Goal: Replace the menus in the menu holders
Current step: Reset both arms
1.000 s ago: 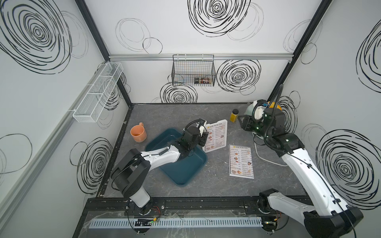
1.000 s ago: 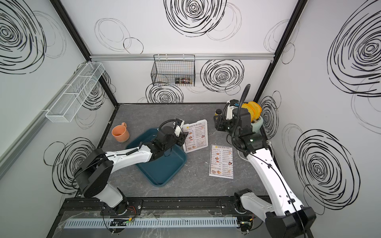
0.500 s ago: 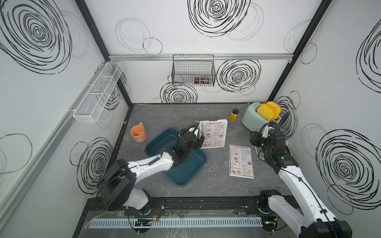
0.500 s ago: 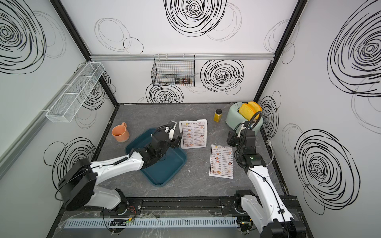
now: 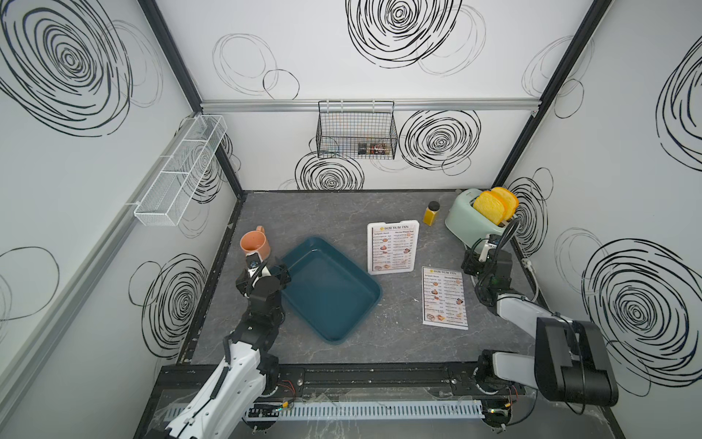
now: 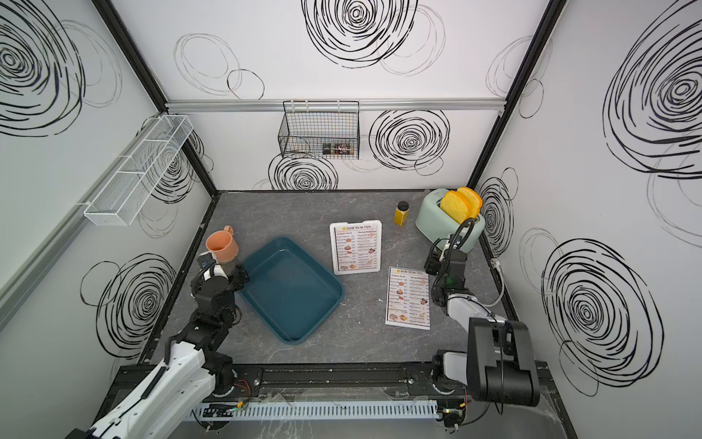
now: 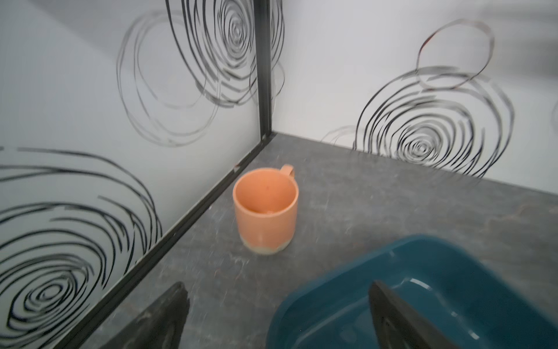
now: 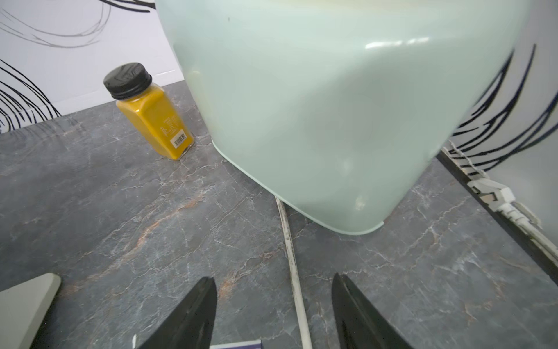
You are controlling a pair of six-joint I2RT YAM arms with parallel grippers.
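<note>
The white thick-framed menu holder [image 5: 393, 247] [image 6: 356, 247] rests mid-table with a "DIM SUM INN" menu showing behind its clear front. A second menu [image 5: 444, 298] [image 6: 408, 298] lies flat on the table just in front and to the right of it. My left gripper [image 5: 266, 271] [image 7: 277, 302] is open and holds nothing, beside the teal tray's left corner, well away from the holder. My right gripper [image 5: 475, 262] [image 8: 273, 287] hangs open and holds nothing, low beside the toaster, right of the loose menu.
A dark teal tray [image 5: 364, 300] [image 7: 422, 287] lies left of centre, with an orange mug [image 5: 255, 243] [image 7: 265, 208] by the left wall. At the back right stand a mint toaster [image 5: 467, 224] [image 8: 332, 105] holding toast and a yellow bottle [image 5: 432, 213] [image 8: 154, 117]. The toaster's white cord [image 8: 291, 256] runs under my right gripper.
My left gripper has let go of the menu holder, opened wide and pulled back left toward the mug. The holder now rests on the table. My right arm dropped from above the toaster and drew back.
</note>
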